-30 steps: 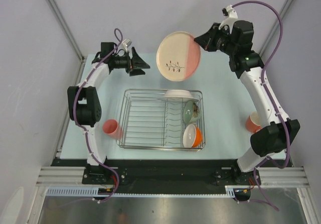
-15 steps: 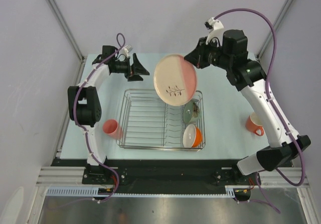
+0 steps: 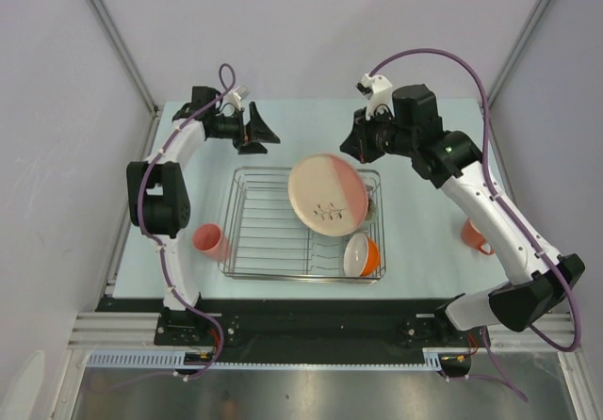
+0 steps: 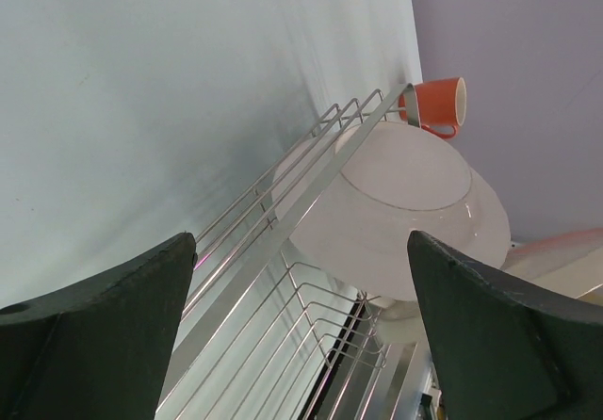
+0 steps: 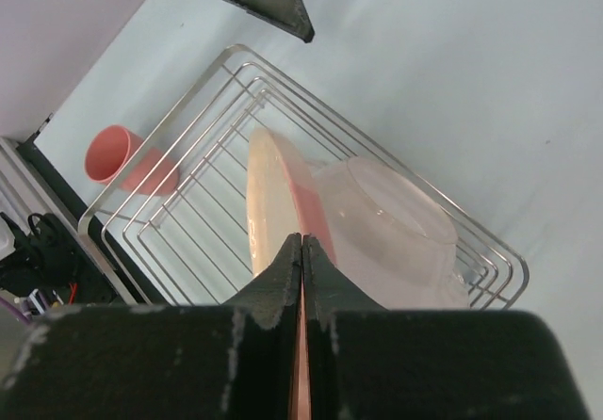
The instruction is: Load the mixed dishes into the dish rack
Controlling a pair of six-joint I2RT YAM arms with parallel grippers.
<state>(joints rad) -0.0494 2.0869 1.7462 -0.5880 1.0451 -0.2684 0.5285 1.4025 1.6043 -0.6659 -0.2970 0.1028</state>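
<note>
My right gripper is shut on the rim of a large pinkish-white plate with a coral half and a leaf sprig. It holds the plate tilted over the back right of the silver wire dish rack. In the right wrist view the plate hangs edge-on below the shut fingers, next to a second pale plate standing in the rack. An orange bowl sits in the rack's front right corner. The green bowl is mostly hidden behind the held plate. My left gripper is open and empty behind the rack's back left corner.
A coral-pink cup stands on the table left of the rack and also shows in the right wrist view. An orange cup stands to the right, partly behind my right arm. The left wrist view shows the rack's rim and the standing plate.
My right arm has swung the plate down and toward me, from above the table's far edge to over the rack's back right. The left arm has barely moved.
</note>
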